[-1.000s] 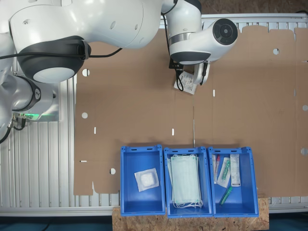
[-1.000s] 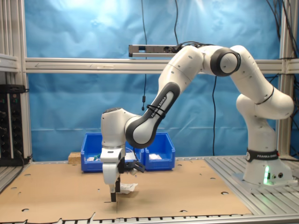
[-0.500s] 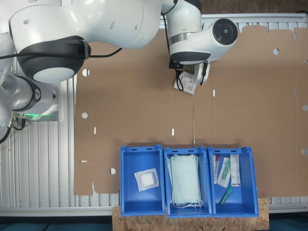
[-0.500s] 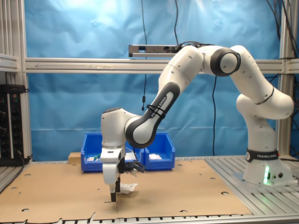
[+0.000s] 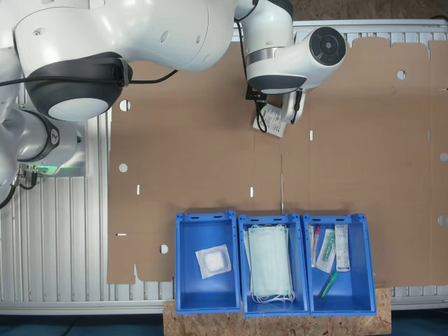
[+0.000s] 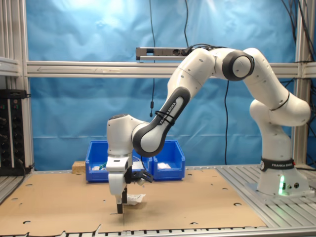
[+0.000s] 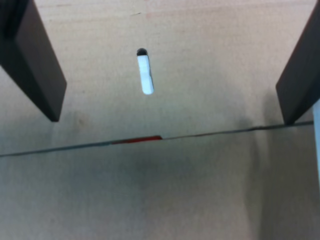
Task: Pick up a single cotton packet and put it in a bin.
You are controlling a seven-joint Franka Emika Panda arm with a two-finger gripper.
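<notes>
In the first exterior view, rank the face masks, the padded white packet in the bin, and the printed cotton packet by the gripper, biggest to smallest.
1. face masks
2. padded white packet
3. cotton packet, though the gripper hides part of it, so ranks two and three are unsure.

Between the open black fingers [image 7: 37,65] of the gripper [image 7: 170,117] lies only bare brown cardboard [image 5: 196,161], with one small slot in it. The white printed cotton packet [image 5: 275,122] lies just beside one finger. Open cardboard stretches from there to the three blue plastic bins [image 5: 270,264] lined along one desk edge, close together, all open-topped.
</notes>
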